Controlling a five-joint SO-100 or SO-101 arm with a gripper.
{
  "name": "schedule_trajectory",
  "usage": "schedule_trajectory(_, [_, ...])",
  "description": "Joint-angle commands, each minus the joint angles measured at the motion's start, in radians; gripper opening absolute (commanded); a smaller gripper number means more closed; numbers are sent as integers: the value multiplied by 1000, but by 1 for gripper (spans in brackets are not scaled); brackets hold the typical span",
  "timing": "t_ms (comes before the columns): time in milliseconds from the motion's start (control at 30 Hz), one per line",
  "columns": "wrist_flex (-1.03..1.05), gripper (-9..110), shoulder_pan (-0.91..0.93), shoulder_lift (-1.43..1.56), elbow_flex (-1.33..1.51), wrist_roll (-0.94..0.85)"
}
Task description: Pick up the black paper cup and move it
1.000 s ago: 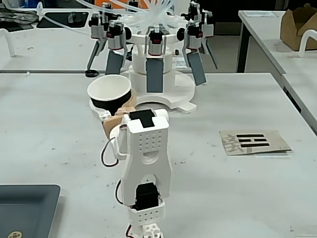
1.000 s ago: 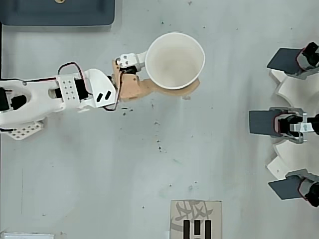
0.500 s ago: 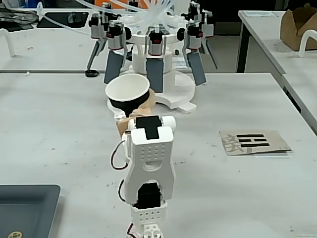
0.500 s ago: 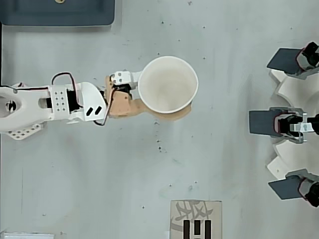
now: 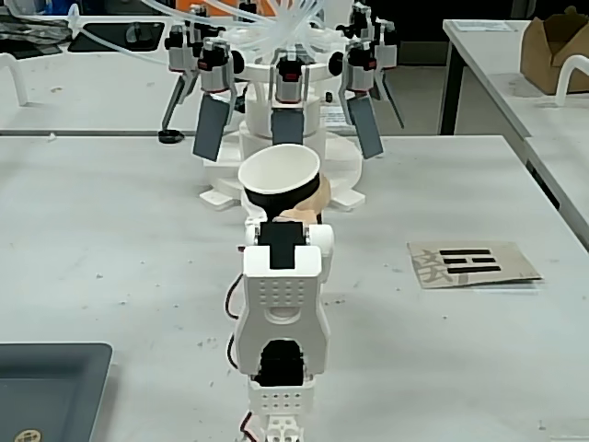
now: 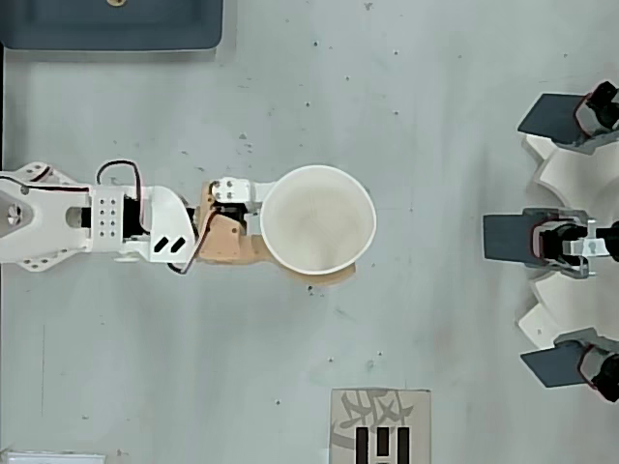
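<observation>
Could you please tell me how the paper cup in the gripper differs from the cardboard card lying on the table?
The paper cup is round, black outside and white inside; the cardboard card is flat, brownish, with black markings. The cup is held up off the table in the gripper; the card lies flat on it, off to one side.

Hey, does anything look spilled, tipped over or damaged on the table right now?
Nothing stands out. The black paper cup sits upright and empty in the gripper, its white inside clean in the overhead view, and no spill shows on the grey table.
</observation>
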Motion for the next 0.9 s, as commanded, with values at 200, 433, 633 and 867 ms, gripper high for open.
schedule_trajectory(200, [37, 9, 37, -23, -97, 29])
schedule_trajectory(433, [64, 9, 54, -130, -230, 40])
schedule_trajectory(633, [107, 10, 55, -218, -356, 52])
schedule_trajectory(867, [158, 10, 55, -308, -502, 71])
